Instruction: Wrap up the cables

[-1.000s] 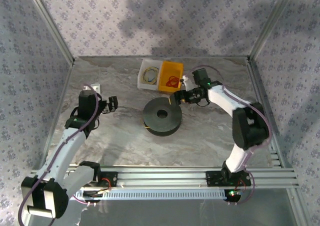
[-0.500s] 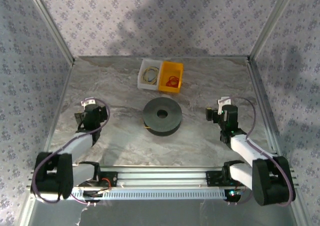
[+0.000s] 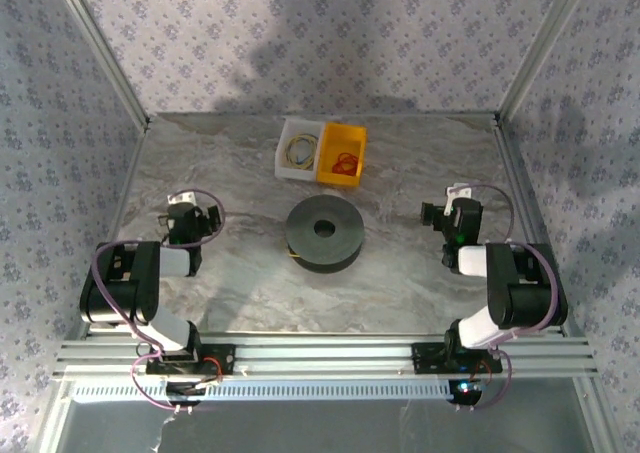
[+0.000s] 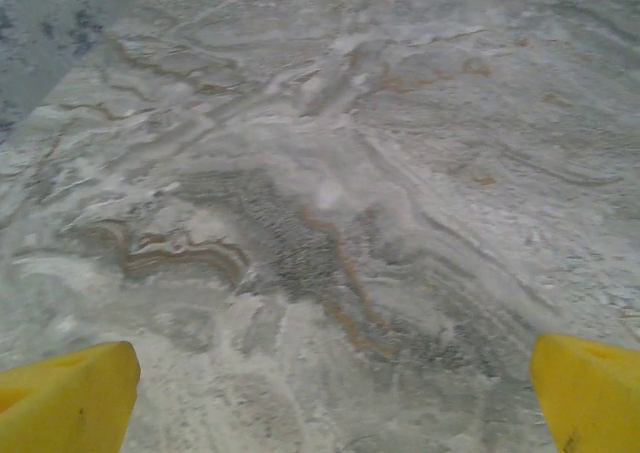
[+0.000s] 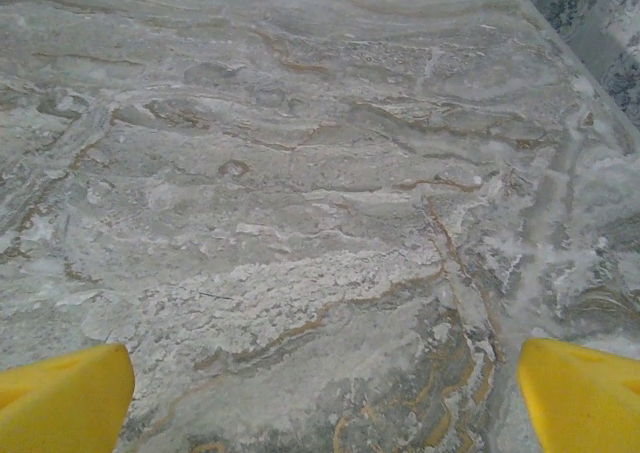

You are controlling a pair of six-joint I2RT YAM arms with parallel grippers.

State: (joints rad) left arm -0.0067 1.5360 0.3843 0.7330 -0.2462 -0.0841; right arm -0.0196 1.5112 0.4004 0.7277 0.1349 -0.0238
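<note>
Status: the yellow cord [image 3: 294, 255] appears wound into the groove of the dark grey spool [image 3: 324, 233], which lies flat at mid-frame on the table [image 3: 410, 168]. Only a short yellow bit shows, at the spool's lower-left rim. No loose cord lies on the marble. Judgement: wrapping looks done or nearly done. Whether the end is tucked in is too small to tell.

Left fingers [image 4: 65, 398]: spread wide, nothing between them, bare table below. Right fingers [image 5: 60, 398]: the same. Both arms sit folded low at the lower left and lower right of the overhead frame, well apart from the spool.

Count: one spool, one cord seen, two arms, two bins at upper centre: a white bin [image 3: 284, 159] and a yellow bin [image 3: 357, 135], touching. The small loops inside them can't be counted.
</note>
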